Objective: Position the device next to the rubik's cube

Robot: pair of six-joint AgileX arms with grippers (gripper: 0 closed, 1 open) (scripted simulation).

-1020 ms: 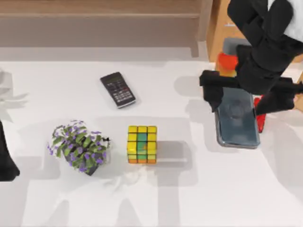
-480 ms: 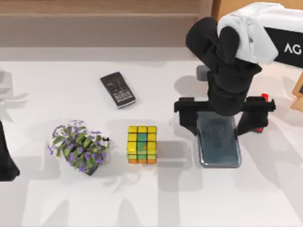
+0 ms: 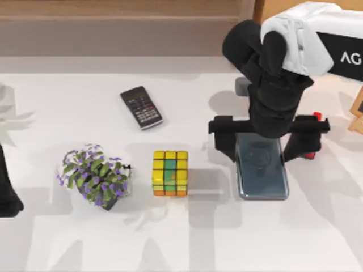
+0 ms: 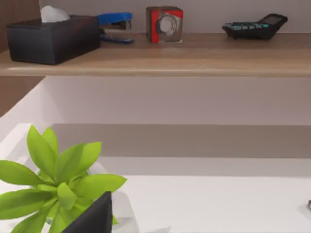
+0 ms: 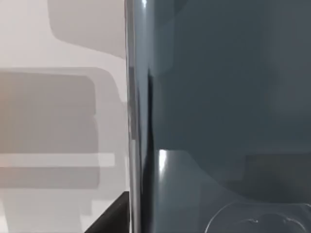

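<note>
Right gripper [image 3: 265,148] carried device [image 3: 262,175] leftward across table [image 3: 317,238] in last second; past half second barely any shift. Device now flat, near rubik's cube [image 3: 170,173] on its right, gap between. Fingers spread wide, standing clear of both edges, gripping nothing. Looks like placement done, release made. Left arm parked at left edge.

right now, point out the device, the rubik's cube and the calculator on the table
device [image 3: 264,178], top view, bare lower part of its glossy screen
rubik's cube [image 3: 170,172], top view, middle of its top face
calculator [image 3: 142,107], top view, middle of its keypad
</note>
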